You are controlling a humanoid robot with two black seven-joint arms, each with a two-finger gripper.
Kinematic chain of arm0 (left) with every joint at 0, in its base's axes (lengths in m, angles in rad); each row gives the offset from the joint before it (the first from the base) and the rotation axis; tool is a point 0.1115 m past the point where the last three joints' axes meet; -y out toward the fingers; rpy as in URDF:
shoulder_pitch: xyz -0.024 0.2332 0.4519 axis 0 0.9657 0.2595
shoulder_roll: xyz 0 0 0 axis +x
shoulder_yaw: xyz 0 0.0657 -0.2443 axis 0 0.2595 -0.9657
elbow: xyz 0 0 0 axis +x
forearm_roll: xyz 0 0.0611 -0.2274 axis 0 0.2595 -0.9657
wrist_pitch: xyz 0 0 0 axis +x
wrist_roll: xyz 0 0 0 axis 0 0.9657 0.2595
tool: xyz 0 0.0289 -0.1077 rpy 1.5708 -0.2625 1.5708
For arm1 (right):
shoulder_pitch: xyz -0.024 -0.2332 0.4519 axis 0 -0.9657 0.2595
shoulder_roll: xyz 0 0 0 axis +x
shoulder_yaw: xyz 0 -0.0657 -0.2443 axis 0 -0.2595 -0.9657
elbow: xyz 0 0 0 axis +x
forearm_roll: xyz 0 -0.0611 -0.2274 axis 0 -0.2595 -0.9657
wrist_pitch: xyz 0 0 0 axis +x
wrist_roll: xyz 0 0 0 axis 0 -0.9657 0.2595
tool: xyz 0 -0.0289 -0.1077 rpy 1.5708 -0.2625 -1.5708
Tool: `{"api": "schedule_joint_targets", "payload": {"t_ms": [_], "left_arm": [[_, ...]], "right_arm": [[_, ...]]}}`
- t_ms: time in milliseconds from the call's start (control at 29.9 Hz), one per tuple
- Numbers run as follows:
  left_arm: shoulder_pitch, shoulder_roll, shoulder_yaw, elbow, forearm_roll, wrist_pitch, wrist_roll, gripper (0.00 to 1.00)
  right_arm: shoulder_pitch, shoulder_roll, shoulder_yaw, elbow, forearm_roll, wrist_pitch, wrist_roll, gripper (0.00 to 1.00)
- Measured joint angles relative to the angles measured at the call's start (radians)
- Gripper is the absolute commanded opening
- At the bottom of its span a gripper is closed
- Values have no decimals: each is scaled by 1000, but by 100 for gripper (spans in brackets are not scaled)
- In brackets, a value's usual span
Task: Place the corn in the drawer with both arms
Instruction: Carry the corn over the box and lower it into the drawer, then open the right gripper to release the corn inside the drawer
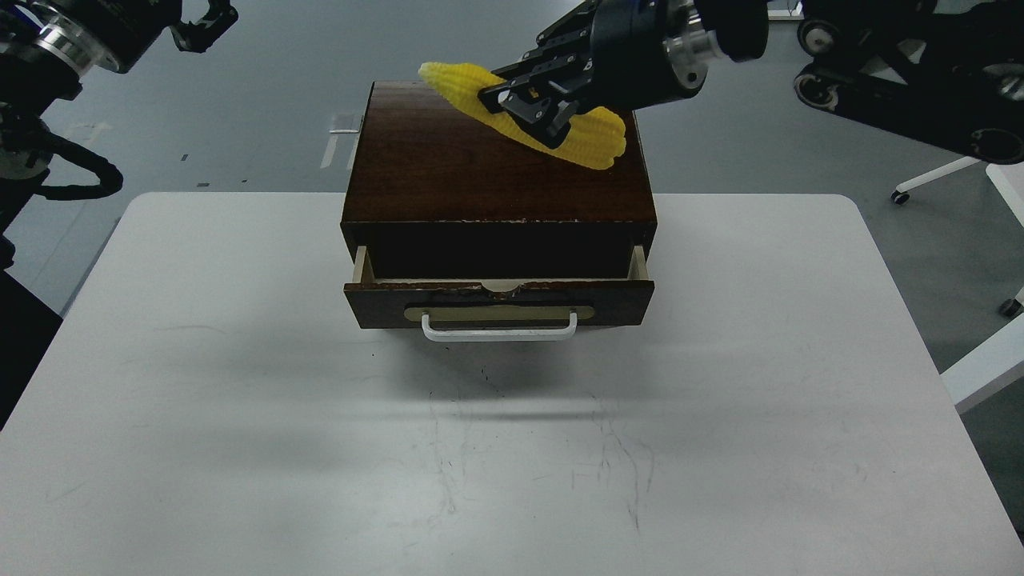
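Note:
The yellow corn (596,138) hangs in the air over the top of the dark brown box (448,172), lying nearly level with its pointed tip to the left. My right gripper (528,108) is shut on the corn's middle, its arm coming in from the upper right. The drawer (496,300) is pulled out a short way, showing pale inner sides and a dark inside, with its white handle (498,330) facing me. My left gripper (206,22) is at the top left, well away from the box, its fingers apart and empty.
The box stands at the back middle of a white table (240,400). Grey floor lies beyond the table. White chair legs (952,172) stand at the right, off the table.

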Motion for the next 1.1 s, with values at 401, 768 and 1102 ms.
{"api": "schedule_joint_targets", "payload": {"t_ms": [401, 768, 1102], "left_arm": [[64, -30, -1, 20, -81, 0, 0, 98], [73, -35, -36, 20, -82, 0, 0, 98], [73, -32, -38, 20, -81, 0, 0, 98]], "right_arm": [[-47, 138, -60, 17, -195, 0, 6, 0], [-107, 154, -91, -2, -210, 0, 7, 0], [-119, 155, -91, -31, -211, 0, 6, 23]]}}
